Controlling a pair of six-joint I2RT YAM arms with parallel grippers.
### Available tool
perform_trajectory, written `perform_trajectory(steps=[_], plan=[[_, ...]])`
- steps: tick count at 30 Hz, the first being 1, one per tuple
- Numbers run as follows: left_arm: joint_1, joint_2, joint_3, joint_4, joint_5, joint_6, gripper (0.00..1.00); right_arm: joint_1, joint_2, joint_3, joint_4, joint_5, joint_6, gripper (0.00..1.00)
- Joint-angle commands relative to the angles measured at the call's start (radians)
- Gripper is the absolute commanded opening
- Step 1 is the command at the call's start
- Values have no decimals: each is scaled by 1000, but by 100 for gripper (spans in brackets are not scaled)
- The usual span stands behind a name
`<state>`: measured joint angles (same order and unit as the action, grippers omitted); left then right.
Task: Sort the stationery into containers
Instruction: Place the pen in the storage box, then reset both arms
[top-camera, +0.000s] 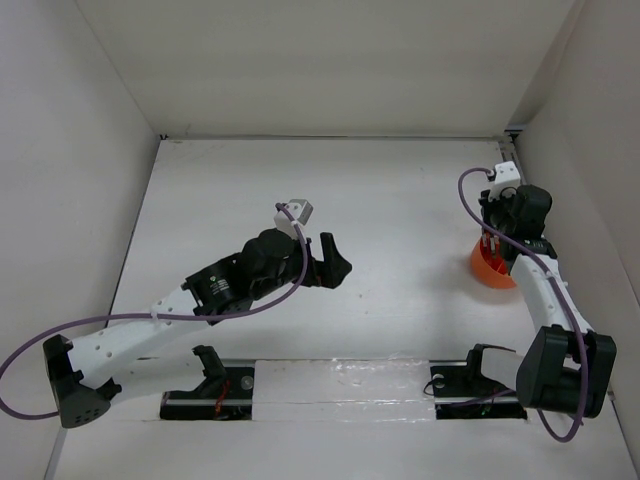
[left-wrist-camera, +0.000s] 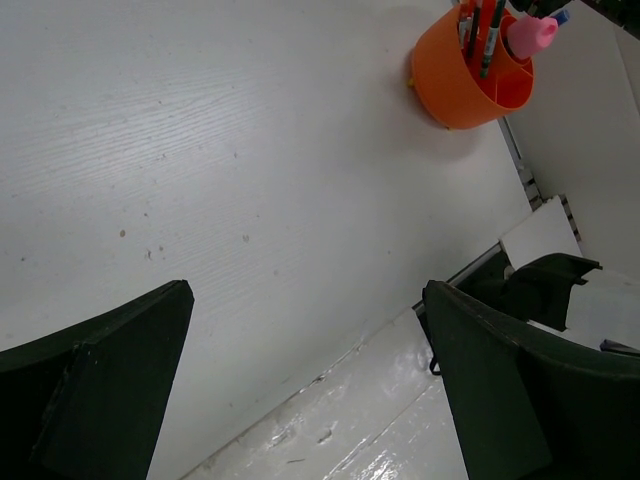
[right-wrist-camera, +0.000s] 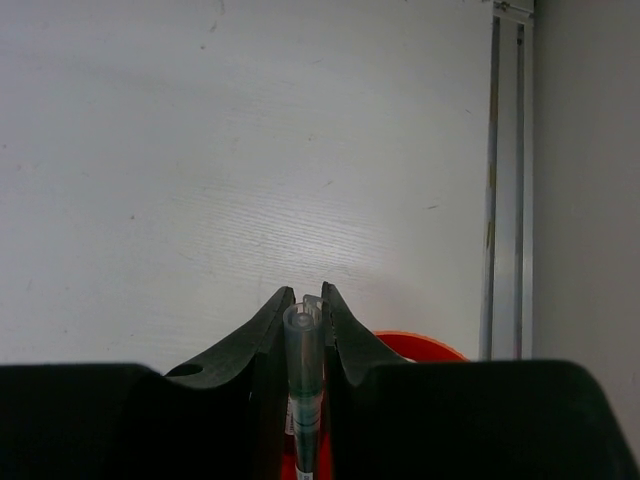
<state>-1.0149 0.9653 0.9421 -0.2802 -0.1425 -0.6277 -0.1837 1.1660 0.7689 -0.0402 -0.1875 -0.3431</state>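
White table (top-camera: 400, 200) and white walls are around me. My right gripper (right-wrist-camera: 303, 305) is clamped on a greenish pen (right-wrist-camera: 304, 400). The pen's long axis is upright, straight over the orange tub (left-wrist-camera: 460, 90) near the right wall. Inside the tub stand thin pens (left-wrist-camera: 490, 45) and the pink-capped cylinder (left-wrist-camera: 533, 35). My left gripper (left-wrist-camera: 308, 300) is spread wide and empty, well apart from the tub.

Left arm (top-camera: 130, 338), right arm (top-camera: 542, 285): white links, black joint housings. Purple cables (top-camera: 300, 270), one looped along each. Left gripper (left-wrist-camera: 308, 290), right gripper (right-wrist-camera: 306, 290): black tapered fingers. Black bases (top-camera: 212, 385).
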Motion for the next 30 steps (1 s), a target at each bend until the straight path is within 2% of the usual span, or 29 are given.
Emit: perform_trajectory(steps=[1,6,13,17,18,19,20,21,22,24,30], plan=[[-5,-22,3,24,-2,17,100,-7,-2,-2,60,22,21,22],[-5,-22,3,24,-2,17,100,-7,-14,-2,69,22,30,31],[-5,-22,12,15,-11,17,100,-7,-32,-2,69,10,50,34],[-5,-33,12,6,-46,17,100,-7,-87,-2,100,-110,76,37],[-5,-33,21,6,-57,17,100,13,-100,7,100,-125,88,45],[-5,-33,21,-7,-83,8,100,26,-124,7,112,-142,99,47],[-5,-33,30,-16,-97,8,100,41,-137,16,112,-142,116,60],[-5,-22,30,-16,-112,-3,100,77,-150,17,112,-142,133,86],[-5,-22,44,-42,-129,-15,100,98,-175,33,112,-129,147,100],[7,6,76,-71,-181,-29,100,144,-189,72,27,-40,182,100],[42,69,185,-240,-385,-133,100,393,-227,305,-312,213,295,100]])
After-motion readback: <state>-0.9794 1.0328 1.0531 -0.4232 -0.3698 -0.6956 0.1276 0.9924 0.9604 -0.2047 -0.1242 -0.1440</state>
